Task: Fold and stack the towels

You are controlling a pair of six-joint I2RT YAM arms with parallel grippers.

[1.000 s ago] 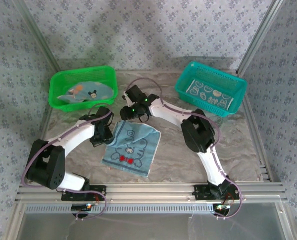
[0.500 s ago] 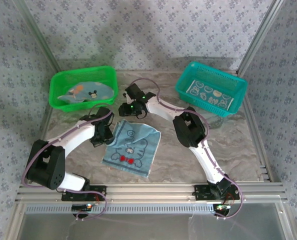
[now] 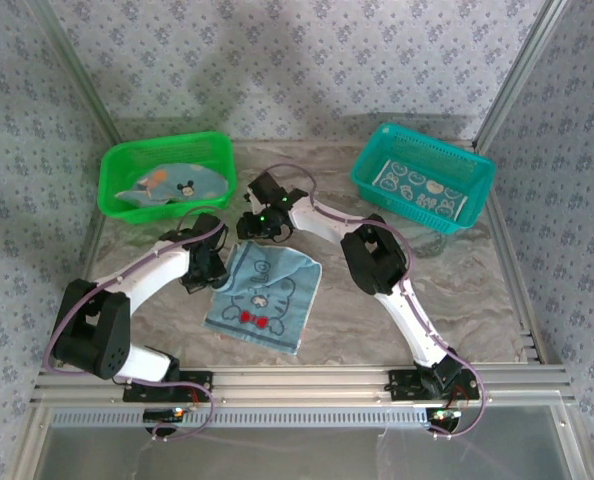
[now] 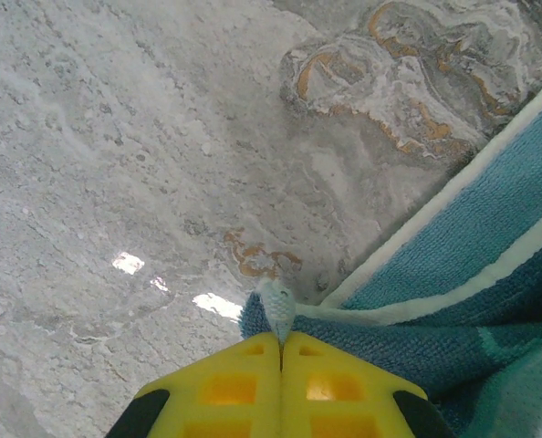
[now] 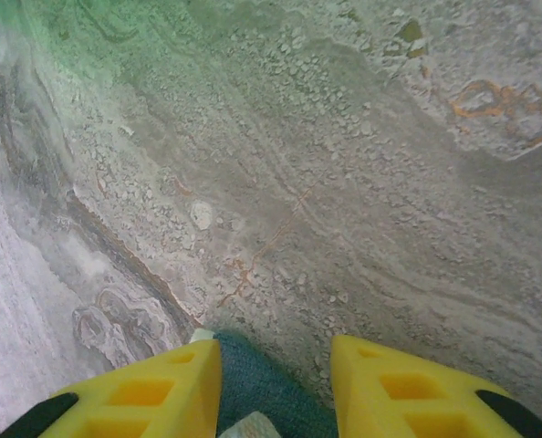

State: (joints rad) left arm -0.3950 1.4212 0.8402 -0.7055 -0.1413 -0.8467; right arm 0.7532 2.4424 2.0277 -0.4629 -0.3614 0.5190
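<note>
Centre of table [image 3: 497, 310]: towel [image 3: 264, 295] flat, near square, skewed to table edges, far-left corner toward both grippers. Left gripper [image 4: 280, 339] on towel's left edge beside that corner, clenched, cloth nub poking out between fingertips. Right gripper [image 5: 276, 358] nearer far edge, jaws part open, straddling cloth, not yet pinching. Coming move likely turns on right jaws closing over far edge.
</note>
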